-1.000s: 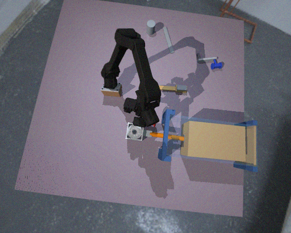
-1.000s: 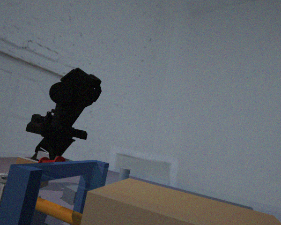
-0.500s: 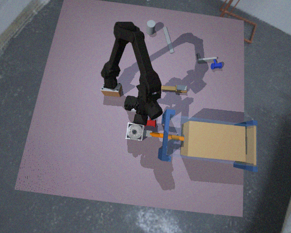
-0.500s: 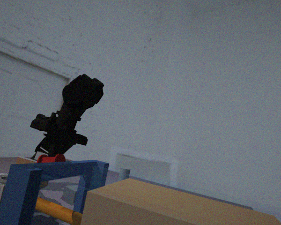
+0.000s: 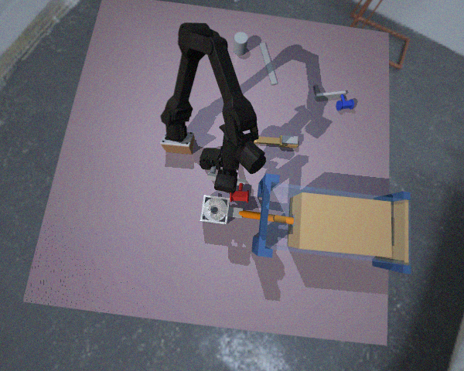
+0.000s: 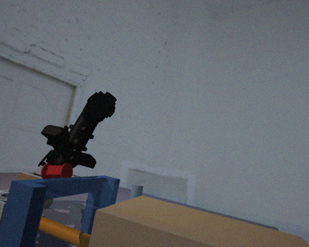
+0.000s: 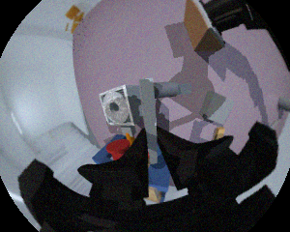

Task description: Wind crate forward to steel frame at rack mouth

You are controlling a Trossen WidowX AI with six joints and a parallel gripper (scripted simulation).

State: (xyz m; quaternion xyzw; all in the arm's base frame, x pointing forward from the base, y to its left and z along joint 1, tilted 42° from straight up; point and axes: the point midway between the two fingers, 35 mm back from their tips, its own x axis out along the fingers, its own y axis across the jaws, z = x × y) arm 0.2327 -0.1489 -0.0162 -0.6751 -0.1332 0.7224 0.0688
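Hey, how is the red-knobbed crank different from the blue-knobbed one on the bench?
The red-knobbed crank is gripped in the tool and held beside the winch; the blue-knobbed crank lies untouched far off, near the bench's back corner. The knobs differ in colour, red against blue. The red one's grey bar is mostly hidden under the tool, while the blue one's bar shows in full. Both pair a grey bar with a spool-shaped knob.
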